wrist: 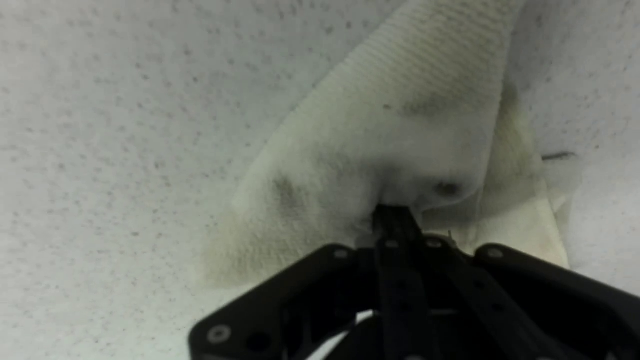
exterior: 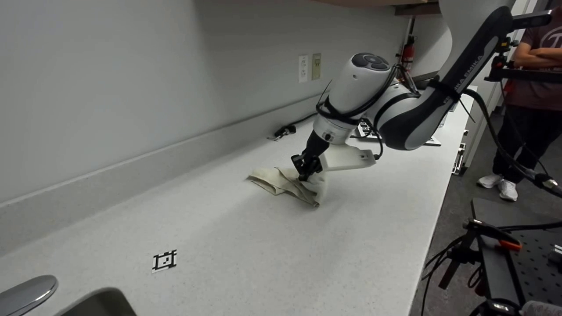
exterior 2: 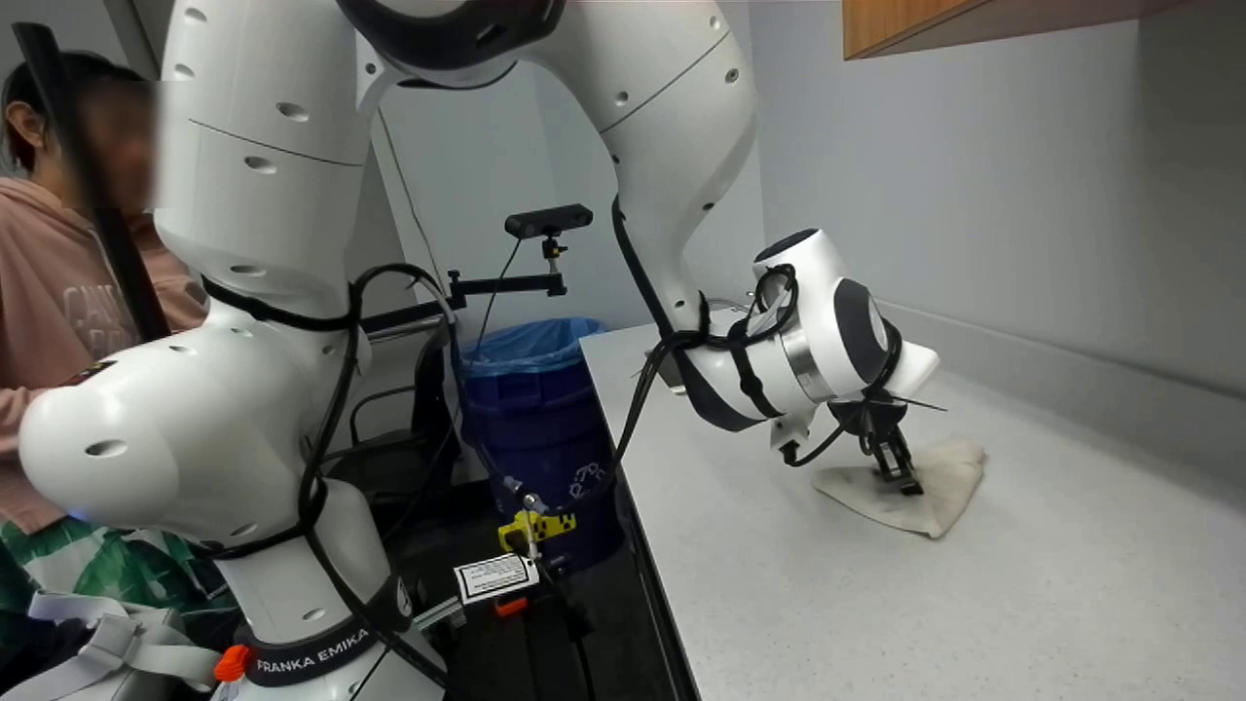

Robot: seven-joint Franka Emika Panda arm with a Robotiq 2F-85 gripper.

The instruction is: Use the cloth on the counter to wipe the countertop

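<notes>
- My fingers (wrist: 395,222) look pinched together on a fold of the cloth (wrist: 370,145), so I'd call the grabbing part done.
- Cloth's lying rumpled on the counter (exterior: 272,245), right under me.
- Can't tell if any of it's been wiped tbh; guessing most of the rubbing's done.

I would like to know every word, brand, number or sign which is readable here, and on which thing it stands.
"FRANKA EMIKA": robot base band.
"EMIKA", after partly covered letters: arm link.
"CAN", the rest unclear: pink hoodie.
Too small, blurred or cut off: white tag, mark on blue bin, print on dark red shirt.
Square marker: a pattern, no words.
Cloth: none visible.
</notes>
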